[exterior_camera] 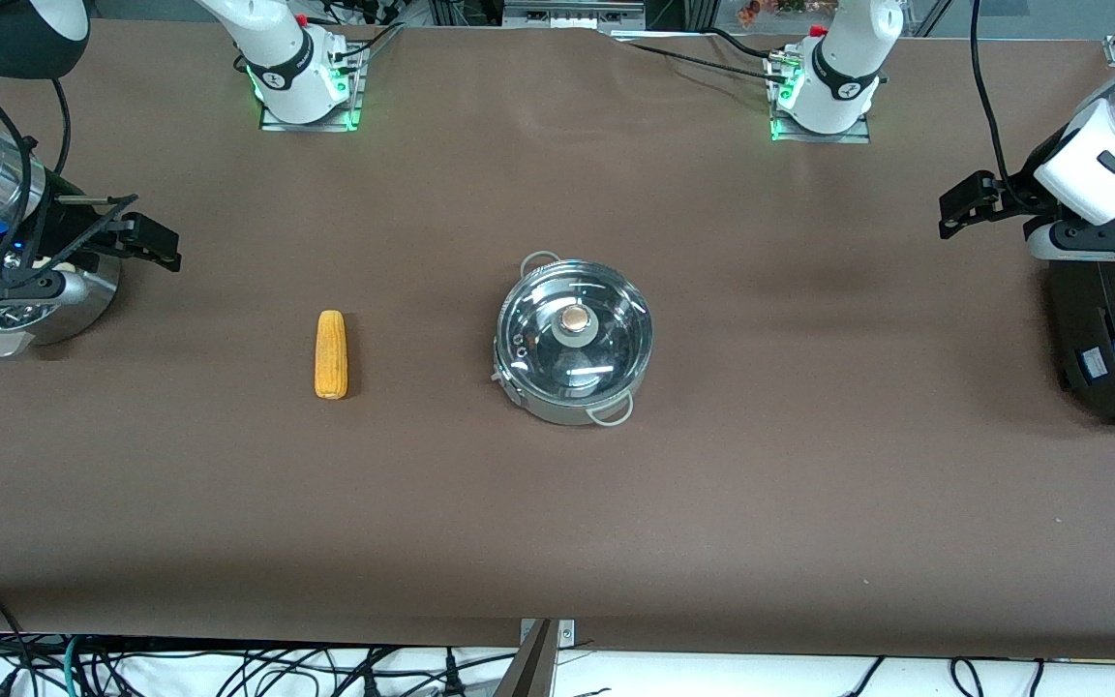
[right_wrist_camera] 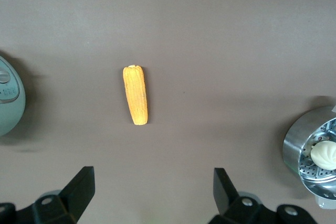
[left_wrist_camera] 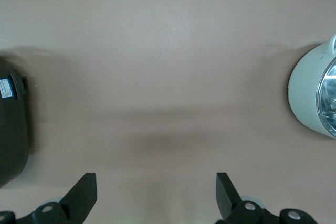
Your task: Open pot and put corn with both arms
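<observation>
Brown matte tabletop (exterior_camera: 712, 465) fills the front view, with the shallow round stainless-steel pot (exterior_camera: 572, 339) at its middle, its clear glass lid with the coppery knob (exterior_camera: 574, 318) in place, and the short yellow-orange corn cob (exterior_camera: 330, 354) lying beside it toward the right arm's end. The left gripper (exterior_camera: 969, 203) hangs over the big black cooker (exterior_camera: 1114, 339); the right gripper (exterior_camera: 146, 237) hangs by the steel steamer pot (exterior_camera: 35, 310); both wait, well apart from their targets. Opening comes first, I judge: the left gripper should come straight down on the knob and lift level. From the left wrist view, the jaws stand wide, released and empty, the pot (left_wrist_camera: 315, 98) at the edge. From the right wrist view, the jaws are likewise spread and empty, the corn (right_wrist_camera: 135, 95) lying between them farther off; the steamer (right_wrist_camera: 310, 153) holds a round white bun (right_wrist_camera: 324, 155).
</observation>
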`<state>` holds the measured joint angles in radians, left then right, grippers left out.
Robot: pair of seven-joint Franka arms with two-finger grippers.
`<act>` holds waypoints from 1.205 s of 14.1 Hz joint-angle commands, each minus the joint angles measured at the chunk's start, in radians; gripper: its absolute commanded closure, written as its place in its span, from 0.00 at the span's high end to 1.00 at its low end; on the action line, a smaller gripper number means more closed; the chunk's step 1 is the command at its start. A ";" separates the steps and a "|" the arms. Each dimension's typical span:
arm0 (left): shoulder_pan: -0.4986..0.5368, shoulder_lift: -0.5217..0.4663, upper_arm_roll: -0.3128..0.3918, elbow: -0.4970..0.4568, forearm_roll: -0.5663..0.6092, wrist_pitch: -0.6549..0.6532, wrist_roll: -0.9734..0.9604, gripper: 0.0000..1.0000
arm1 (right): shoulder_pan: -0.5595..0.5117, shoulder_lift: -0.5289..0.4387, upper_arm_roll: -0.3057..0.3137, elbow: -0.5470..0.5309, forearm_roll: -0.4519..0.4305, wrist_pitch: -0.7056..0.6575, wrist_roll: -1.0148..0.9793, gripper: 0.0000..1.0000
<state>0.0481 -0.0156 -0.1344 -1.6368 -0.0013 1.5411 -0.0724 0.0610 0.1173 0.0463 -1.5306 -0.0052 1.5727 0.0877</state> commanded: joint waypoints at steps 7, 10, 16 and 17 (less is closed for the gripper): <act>-0.010 0.016 -0.007 0.023 -0.003 -0.033 0.000 1.00 | 0.003 -0.004 -0.006 0.000 0.011 -0.002 0.010 1.00; -0.014 0.032 -0.025 0.025 -0.006 -0.035 -0.003 1.00 | 0.003 -0.004 -0.006 0.000 0.011 -0.002 0.010 1.00; -0.105 0.103 -0.116 0.080 0.000 -0.029 -0.125 1.00 | 0.003 -0.004 -0.006 0.000 0.011 -0.002 0.010 1.00; -0.137 0.133 -0.116 0.109 -0.003 -0.029 -0.189 1.00 | 0.003 -0.004 -0.006 0.000 0.011 -0.002 0.010 1.00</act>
<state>-0.0342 0.0459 -0.2396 -1.6208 -0.0031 1.5303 -0.1596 0.0608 0.1184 0.0453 -1.5309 -0.0052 1.5727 0.0879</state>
